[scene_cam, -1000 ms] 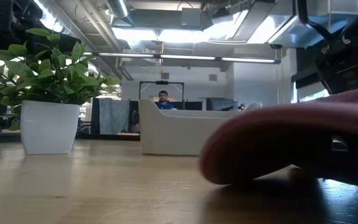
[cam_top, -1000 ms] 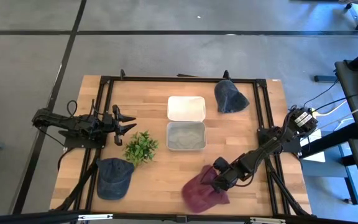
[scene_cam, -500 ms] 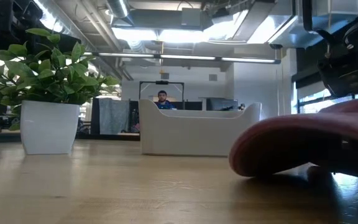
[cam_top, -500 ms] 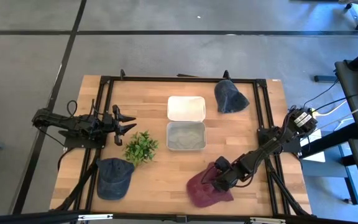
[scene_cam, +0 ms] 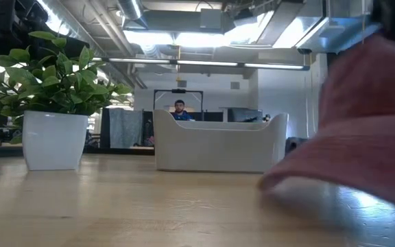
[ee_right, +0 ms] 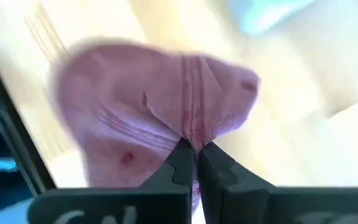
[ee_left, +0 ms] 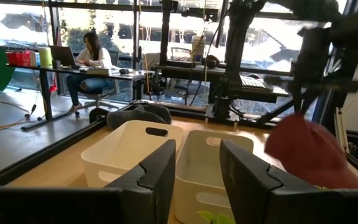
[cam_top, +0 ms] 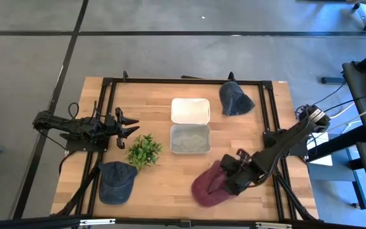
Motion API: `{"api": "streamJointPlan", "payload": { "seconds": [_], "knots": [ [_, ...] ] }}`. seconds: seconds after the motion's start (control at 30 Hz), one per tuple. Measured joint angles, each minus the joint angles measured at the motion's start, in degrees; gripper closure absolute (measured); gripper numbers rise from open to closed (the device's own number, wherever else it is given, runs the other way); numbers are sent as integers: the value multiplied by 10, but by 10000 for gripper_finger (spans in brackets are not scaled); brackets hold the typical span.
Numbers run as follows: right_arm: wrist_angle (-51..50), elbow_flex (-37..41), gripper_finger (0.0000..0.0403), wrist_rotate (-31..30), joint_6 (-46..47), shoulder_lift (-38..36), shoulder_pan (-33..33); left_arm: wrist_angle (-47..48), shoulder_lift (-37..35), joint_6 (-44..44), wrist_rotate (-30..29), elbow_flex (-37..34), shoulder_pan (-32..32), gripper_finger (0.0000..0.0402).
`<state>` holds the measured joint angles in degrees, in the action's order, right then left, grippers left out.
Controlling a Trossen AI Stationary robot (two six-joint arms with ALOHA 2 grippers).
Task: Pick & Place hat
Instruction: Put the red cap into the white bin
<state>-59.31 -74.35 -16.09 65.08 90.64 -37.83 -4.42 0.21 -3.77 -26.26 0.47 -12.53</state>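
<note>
A maroon hat hangs at the table's near right, with my right gripper shut on it. The same hat shows in the right wrist view, fills the right of the low view, and appears far off in the left wrist view. My left gripper waits open at the table's left, level, pointing toward the bins; its fingers have nothing between them. My right gripper pinches a raised fold of the hat's crown, at a seam, between its two fingertips. The fingers slant down at it from the table's right. The hat hangs below the fingers, bunched up at the pinch. I cannot tell whether its lowest edge is clear of the table.
A white bin and a grey bin stand at the table's middle. A dark blue hat lies at the far right, a blue cap at the near left, and a potted plant beside it. A person sits beyond the table.
My right gripper has gone up with the maroon hat. The hat, flat on the table a second ago, has been drawn up by its crown and now hangs bunched below the fingers.
</note>
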Motion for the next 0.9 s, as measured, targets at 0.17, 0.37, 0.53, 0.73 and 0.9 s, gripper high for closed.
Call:
{"api": "streamJointPlan", "payload": {
  "seconds": [0.17,0.37,0.53,0.73,0.9],
  "knots": [
    [-138,-145,394,-52,-42,-3,15,3,0,-2,0,0,0,280],
    [-217,-311,394,-119,-152,-3,27,3,0,-2,0,0,0,280],
    [-236,-427,394,-199,-278,-4,46,3,0,-1,0,0,0,280],
    [-220,-494,394,-299,-476,-4,110,3,0,-1,0,0,0,280],
    [-198,-491,394,-278,-623,-4,205,3,0,-1,0,0,0,280]
  ]
}}
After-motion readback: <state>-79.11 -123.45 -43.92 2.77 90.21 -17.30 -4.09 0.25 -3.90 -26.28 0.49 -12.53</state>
